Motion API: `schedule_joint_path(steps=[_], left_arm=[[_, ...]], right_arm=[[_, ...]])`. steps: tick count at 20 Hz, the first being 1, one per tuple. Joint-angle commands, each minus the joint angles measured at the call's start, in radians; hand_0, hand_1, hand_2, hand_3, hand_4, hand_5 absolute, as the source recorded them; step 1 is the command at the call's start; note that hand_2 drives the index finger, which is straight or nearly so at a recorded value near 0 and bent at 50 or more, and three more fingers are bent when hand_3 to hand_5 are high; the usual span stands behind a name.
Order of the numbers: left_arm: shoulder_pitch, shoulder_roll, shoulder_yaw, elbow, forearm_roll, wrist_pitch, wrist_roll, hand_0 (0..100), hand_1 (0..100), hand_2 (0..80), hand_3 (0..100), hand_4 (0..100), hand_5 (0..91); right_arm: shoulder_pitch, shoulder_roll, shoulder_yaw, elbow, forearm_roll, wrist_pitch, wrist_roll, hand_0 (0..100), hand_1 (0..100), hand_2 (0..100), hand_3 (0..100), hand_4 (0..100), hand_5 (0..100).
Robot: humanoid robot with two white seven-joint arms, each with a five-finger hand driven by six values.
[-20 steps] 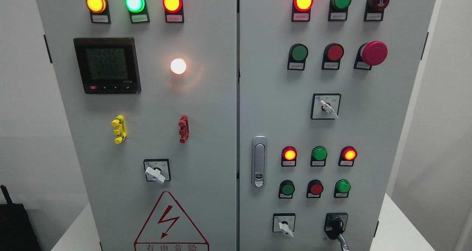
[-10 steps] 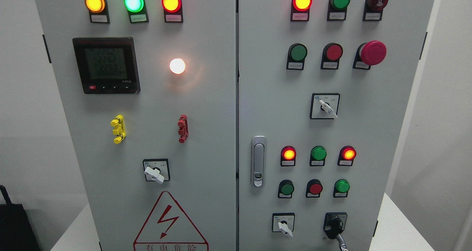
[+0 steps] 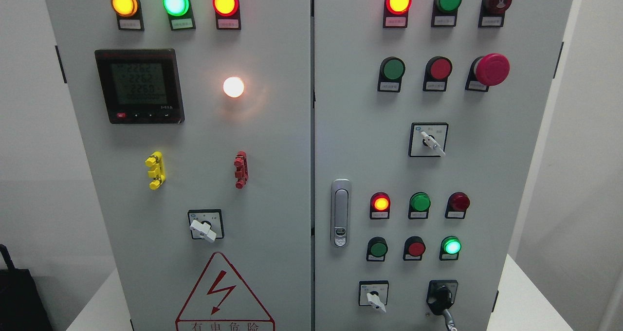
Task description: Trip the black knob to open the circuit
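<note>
Black knob low on the right door, no robot hand clearly on it.

The black knob [image 3: 440, 295] sits at the bottom right of the grey cabinet [image 3: 311, 126], beside a white switch [image 3: 375, 298]. A thin grey part [image 3: 450, 320] pokes up from the bottom edge just under the knob; whether it touches is unclear, and I cannot tell whose hand it belongs to or how the fingers stand. Above the knob, one red lamp [image 3: 459, 201] is dark, its neighbour red lamp [image 3: 380, 203] glows, and a green lamp [image 3: 452, 247] is lit, so the trip may well be done, though that is only a judgement. The cabinet stands against plain pale walls.
</note>
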Motion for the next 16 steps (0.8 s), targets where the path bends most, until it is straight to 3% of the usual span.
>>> schedule_joint_path(steps=[1,16], left_arm=[[0.0,0.0,0.001,0.001,0.002,0.0,0.0,12,39,0.0,0,0,0.0],[-0.002,0.0,0.001,0.001,0.002,0.001,0.0,12,39,0.0,0,0,0.0]], right_arm=[[-0.033,0.008,0.046,-0.053,0.009,-0.028,0.029,82,88,5,100,100,93],[-0.025,0.008,0.035,-0.048,0.008,-0.028,0.024,88,89,4,100,100,93]])
